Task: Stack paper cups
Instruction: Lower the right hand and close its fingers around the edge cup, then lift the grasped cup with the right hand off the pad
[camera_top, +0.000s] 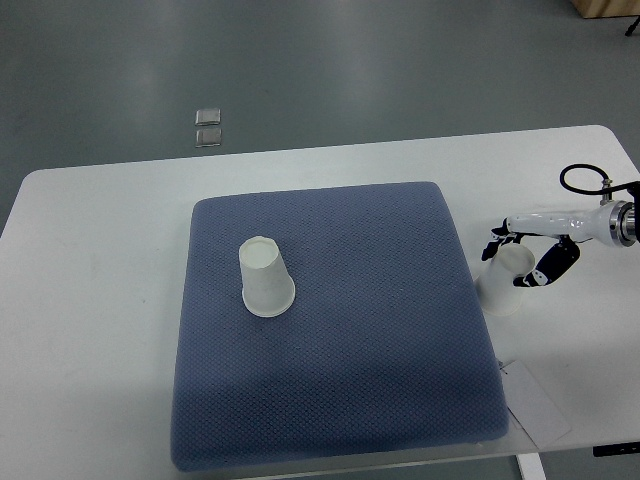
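The right hand (528, 252) comes in from the right edge, its fingers curled around a white paper cup (505, 283) that stands upside down on the bare white counter (90, 300), just beside the right edge of the blue mat (340, 400). A second paper cup (266, 279), also inverted, smooth and tapered, sits on the mat's left part. The mat is square, padded, with a fine dotted weave. Two cups, one mat.
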